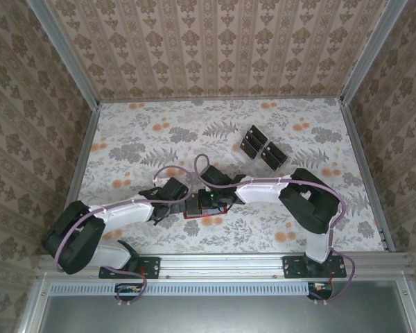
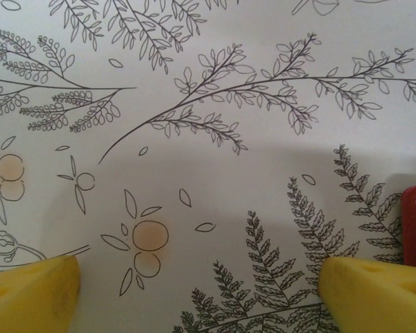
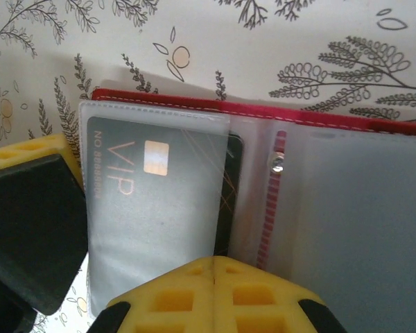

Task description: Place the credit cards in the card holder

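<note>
My right gripper (image 3: 215, 295) had its fingers pressed together on nothing, over the open card holder (image 3: 347, 123) by the table's (image 1: 159, 125) near edge. The left gripper (image 2: 194, 281) was spread wide beside it. One card (image 3: 152, 208) sat sleeved, and the other credit cards (image 1: 262, 147) waited toward the far edge, so I reckoned early days.

card (image 3: 152, 208) seemingly in card holder (image 3: 319, 118) sleeve | other cards (image 1: 262, 147) well behind, rightward

both arms (image 1: 121, 210) black and white, trailing lilac cables (image 1: 344, 206); yellow jaws, ribbed.
</note>
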Motion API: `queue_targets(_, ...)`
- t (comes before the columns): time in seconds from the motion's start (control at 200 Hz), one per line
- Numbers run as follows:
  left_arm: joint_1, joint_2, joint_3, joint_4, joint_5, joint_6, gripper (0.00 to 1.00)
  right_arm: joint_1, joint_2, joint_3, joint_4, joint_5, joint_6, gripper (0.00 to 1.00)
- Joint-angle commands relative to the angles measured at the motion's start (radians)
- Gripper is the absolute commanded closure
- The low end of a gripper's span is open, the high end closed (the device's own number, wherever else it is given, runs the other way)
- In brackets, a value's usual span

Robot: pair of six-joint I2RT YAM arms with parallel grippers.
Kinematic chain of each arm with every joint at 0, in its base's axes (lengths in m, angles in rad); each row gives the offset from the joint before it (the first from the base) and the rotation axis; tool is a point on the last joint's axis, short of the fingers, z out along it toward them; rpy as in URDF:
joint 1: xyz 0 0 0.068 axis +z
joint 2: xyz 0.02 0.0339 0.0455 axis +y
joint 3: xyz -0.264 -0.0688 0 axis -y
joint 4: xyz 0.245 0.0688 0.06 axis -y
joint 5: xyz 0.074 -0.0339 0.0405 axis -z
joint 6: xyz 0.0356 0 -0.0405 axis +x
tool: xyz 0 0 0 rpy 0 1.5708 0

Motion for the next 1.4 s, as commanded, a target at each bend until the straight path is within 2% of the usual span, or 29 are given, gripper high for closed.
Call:
queue_targets(0.0,-0.013,0.062,-0.020,0.043,0.081,-0.008,0.00,0.015,0.031,0.028,-0.001,-0.027,0.012,0.96)
queue_targets(0.285,-0.010,-0.004,-0.014,-0.013,0.038,-0.003,0.00,0.011,-0.051,0.013,-0.018,-0.004,0.007,0.95)
queue_targets(0.57,0.044,-0.126,-0.020,-0.092,0.005,0.022,0.00,-0.009,-0.125,-0.002,-0.065,0.054,-0.013,0.92)
queue_targets(0.84,0.076,-0.199,-0.017,-0.117,0.012,0.053,0.00,-0.021,-0.108,-0.002,-0.107,0.103,-0.044,0.82)
queue_targets(1.135,0.074,-0.219,-0.013,-0.098,0.054,0.069,0.00,-0.057,-0.156,0.029,-0.231,0.197,-0.183,0.58)
queue_targets(1.395,0.033,-0.200,-0.005,-0.055,0.064,0.047,0.00,-0.099,-0.102,0.110,-0.299,0.180,-0.268,0.54)
